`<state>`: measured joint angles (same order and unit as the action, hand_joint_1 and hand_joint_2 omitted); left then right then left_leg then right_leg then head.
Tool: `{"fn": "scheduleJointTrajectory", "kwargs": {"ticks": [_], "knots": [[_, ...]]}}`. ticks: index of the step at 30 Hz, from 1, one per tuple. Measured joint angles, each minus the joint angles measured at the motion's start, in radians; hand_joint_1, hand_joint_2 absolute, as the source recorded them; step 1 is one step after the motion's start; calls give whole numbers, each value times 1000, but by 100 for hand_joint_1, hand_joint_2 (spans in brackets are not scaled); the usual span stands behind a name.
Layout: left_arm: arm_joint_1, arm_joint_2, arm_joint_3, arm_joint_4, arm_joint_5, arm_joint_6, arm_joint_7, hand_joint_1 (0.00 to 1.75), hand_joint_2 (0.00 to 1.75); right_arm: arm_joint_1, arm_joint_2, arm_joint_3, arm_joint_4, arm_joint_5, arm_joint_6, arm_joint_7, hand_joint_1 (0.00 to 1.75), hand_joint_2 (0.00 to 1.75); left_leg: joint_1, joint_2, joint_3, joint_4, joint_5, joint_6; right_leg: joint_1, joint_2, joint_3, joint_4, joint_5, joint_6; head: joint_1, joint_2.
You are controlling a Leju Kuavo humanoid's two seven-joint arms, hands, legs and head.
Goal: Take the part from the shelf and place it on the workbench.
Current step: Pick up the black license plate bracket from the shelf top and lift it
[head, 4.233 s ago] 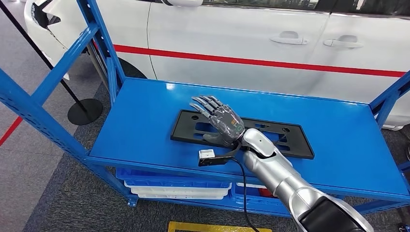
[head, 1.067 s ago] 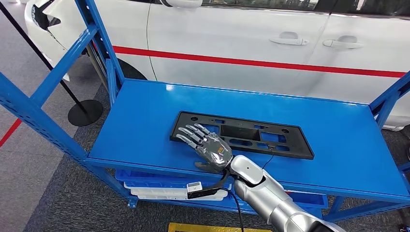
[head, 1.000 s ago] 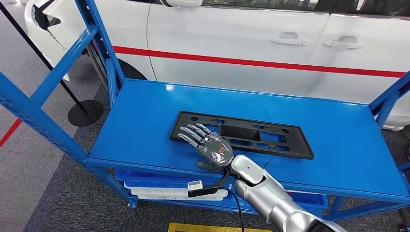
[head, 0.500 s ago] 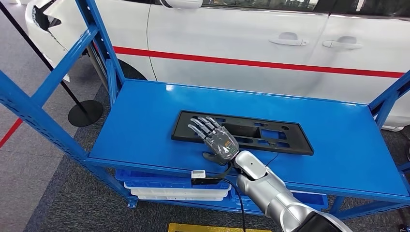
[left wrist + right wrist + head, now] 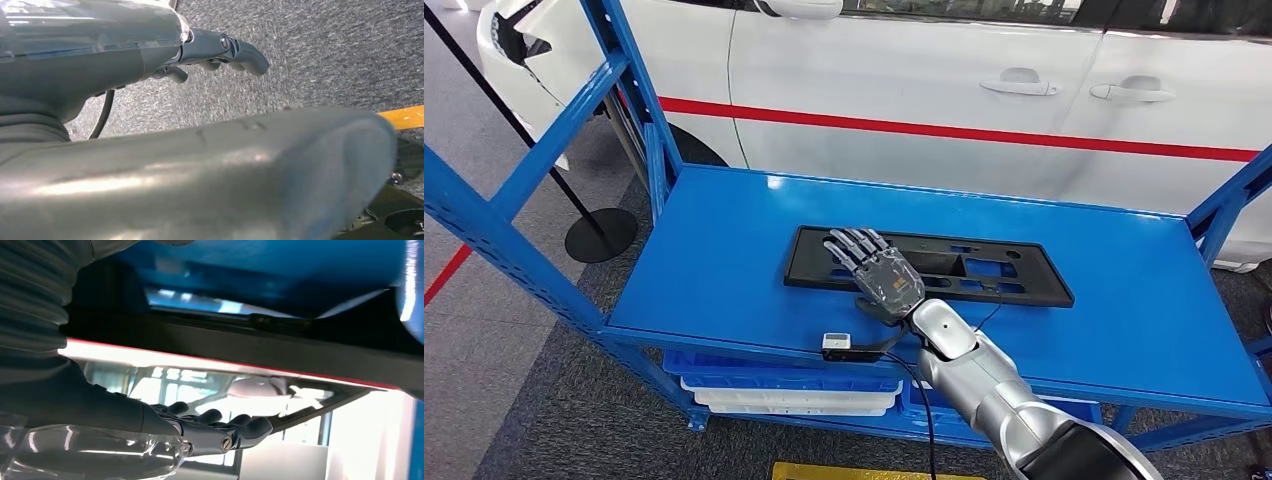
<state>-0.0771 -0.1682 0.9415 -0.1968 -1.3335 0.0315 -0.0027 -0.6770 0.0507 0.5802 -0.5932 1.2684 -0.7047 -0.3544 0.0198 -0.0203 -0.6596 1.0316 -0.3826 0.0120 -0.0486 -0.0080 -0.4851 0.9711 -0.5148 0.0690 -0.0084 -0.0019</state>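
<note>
Head view: I see the black plastic part (image 5: 929,266), a long flat frame with cutouts, lying flat on the blue shelf (image 5: 724,260) deck, roughly mid-deck, long side parallel to the front edge and nearer that edge than the back. My right hand (image 5: 876,272) hovers palm-down over the part's left portion, fingers (image 5: 852,245) spread and extended toward the back edge, thumb down by the part's near edge. Not wrapped around anything, so I read it as released, just above the part. Silver forearm (image 5: 984,385) comes in over the shelf's front edge, black cable (image 5: 921,400) hanging off the wrist.

Right wrist view: fingers (image 5: 235,432) straight, side by side; blurred, can't tell contact from here.

Left wrist view: left hand (image 5: 220,50) hangs over grey carpet (image 5: 325,55), fingers slightly bent, nothing in them, so open.

Behind the shelf: white car (image 5: 984,90) with a red stripe. Lower shelf level holds stacked bins (image 5: 784,385). Black stanchion base (image 5: 600,232) on the floor off the shelf's left end.
</note>
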Motion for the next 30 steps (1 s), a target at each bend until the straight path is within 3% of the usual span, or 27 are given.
{"fn": "scheduleJointTrajectory", "kwargs": {"ticks": [9,15,27,30], "knots": [[1,0,0,0,-17,-4,-2,0,0,18,-3,-49,-56,246,-1,179,0,175,0,0,0,0,0,0,0,0,0,0,0,0,0,0],[1,0,0,0,-33,-12,-7,0,0,40,-31,-18,-124,277,-1,338,0,175,0,0,0,0,-1,-1,0,0,0,0,0,0,0,0],[0,0,0,0,-33,-16,-26,0,0,57,-55,38,-169,277,0,396,0,175,0,1,0,0,-2,-1,0,1,0,0,-1,-1,0,0],[0,0,0,0,-32,-16,-29,0,0,58,-55,38,-169,277,0,390,127,175,0,1,0,0,-2,-1,0,1,0,0,-1,-1,0,0]]}}
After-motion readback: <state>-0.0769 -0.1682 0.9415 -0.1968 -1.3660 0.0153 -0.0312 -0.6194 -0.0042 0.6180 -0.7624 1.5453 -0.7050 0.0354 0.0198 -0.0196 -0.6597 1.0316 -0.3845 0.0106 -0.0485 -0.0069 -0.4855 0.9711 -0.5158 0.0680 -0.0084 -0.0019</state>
